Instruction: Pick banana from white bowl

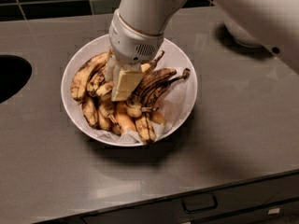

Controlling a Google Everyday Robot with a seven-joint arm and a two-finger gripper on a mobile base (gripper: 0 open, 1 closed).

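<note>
The white bowl [186,62] sits on the grey counter [233,139], and everything else is placed from it; it is wide and shallow, lined with crumpled white paper [181,107] that shows mostly along its right and lower inner wall. A heap of brown-spotted bananas [122,118] fills the left and middle of the bowl; a few dark, nearly black ones [159,80] fan out toward the bowl's right rim, stems pointing up and right; a big yellow-brown one [84,73] curves along the bowl's left wall.

The gripper [117,85] is down inside the bowl, a little left of its middle, its pale end set among the bananas and touching them; the tips are buried in the heap, so I cannot tell whether the jaws, now shut, hold a fruit. No banana is clear of the heap; all lie in the bowl. The white arm [149,3] rises from the gripper up over the bowl's far rim and off the top edge.

Left of the bowl, well apart, a dark rounded opening [11,76] cuts into the counter; behind the bowl runs a wall of dark tiles [46,3]; below the bowl, at the counter's front face, is a drawer handle [200,203].
</note>
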